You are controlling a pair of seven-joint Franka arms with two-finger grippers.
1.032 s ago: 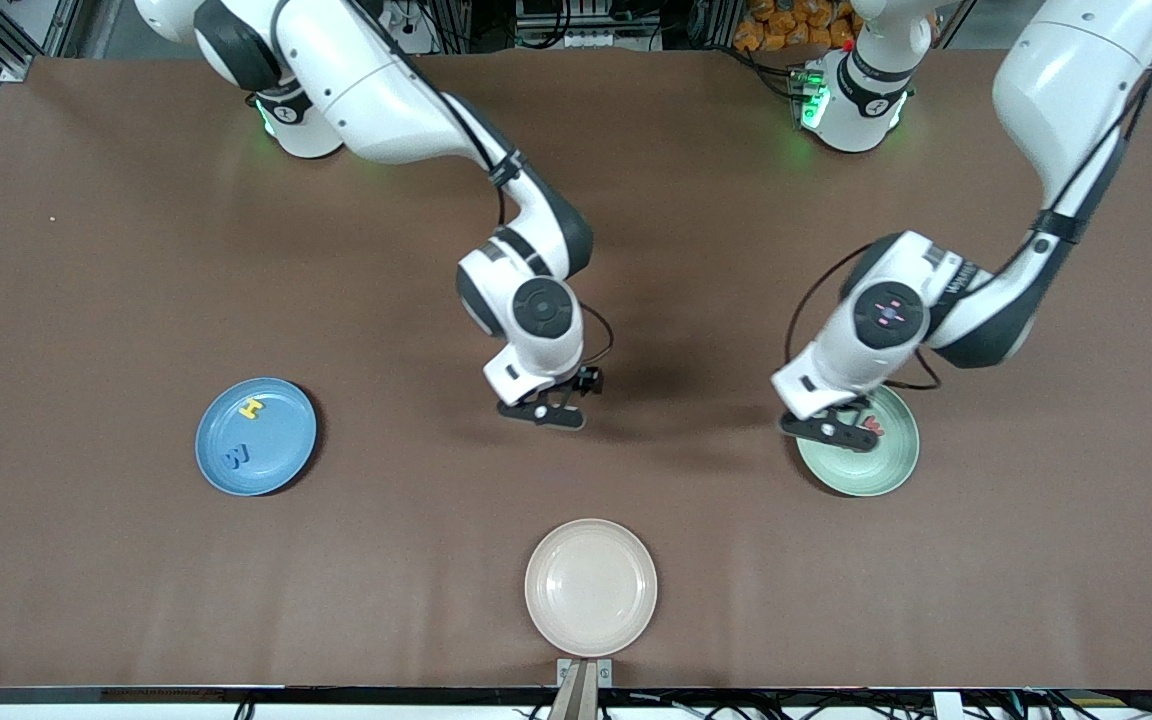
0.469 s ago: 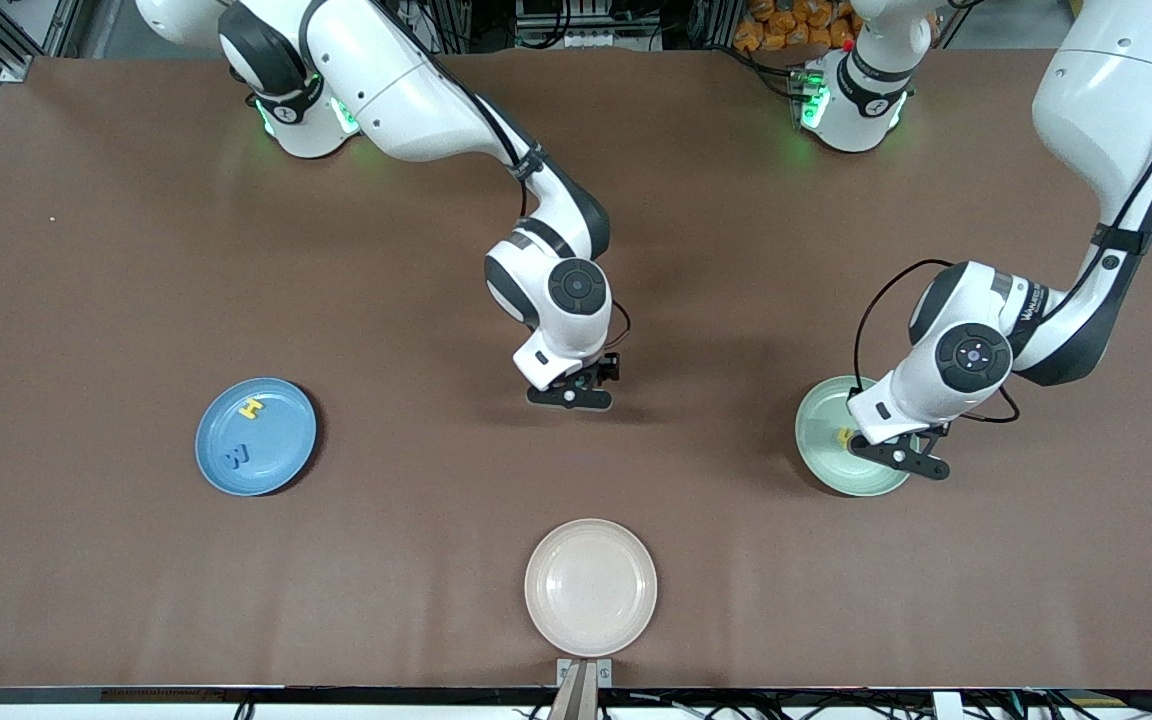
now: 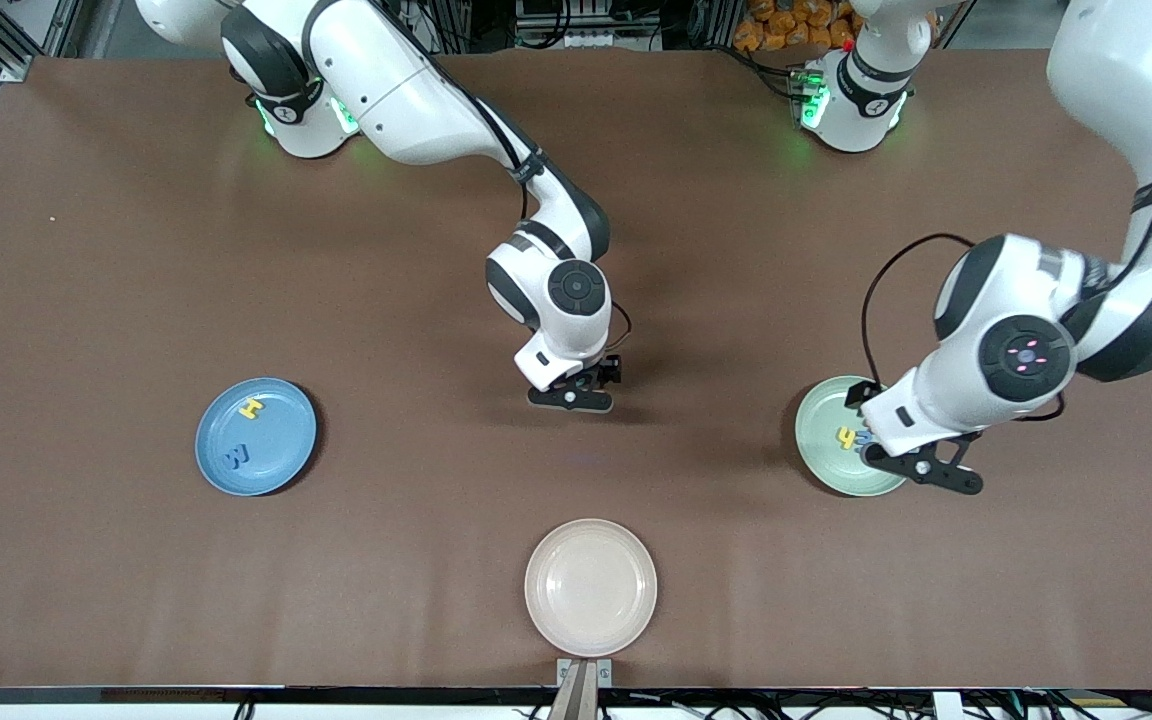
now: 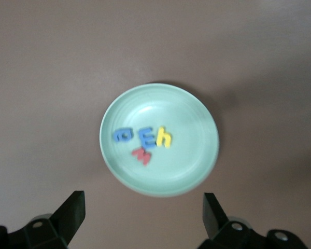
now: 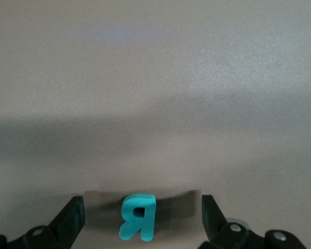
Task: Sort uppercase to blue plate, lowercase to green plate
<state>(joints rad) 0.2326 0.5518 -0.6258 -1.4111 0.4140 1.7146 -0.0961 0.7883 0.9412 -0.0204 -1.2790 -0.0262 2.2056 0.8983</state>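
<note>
Now you can see the green plate [image 4: 159,139] holding four foam lowercase letters [image 4: 143,140], blurred; the blue plate [image 3: 256,436] holds a yellow H [image 3: 252,408] and blue N [image 3: 236,457]. Your left gripper [image 4: 140,218] hangs wide over the green plate, empty. Your right gripper [image 5: 142,220] gapes around a teal R [image 5: 138,216] on the table.

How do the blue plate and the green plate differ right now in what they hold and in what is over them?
The blue plate holds two letters, a yellow H and a blue N; the green plate holds four: a yellow h, a red w and two blue ones. The blue plate has nothing above it; the left gripper, open, is over the green plate's edge. The blue plate lies toward the right arm's end, the green toward the left arm's. Both are round, shallow and alike in size.
</note>
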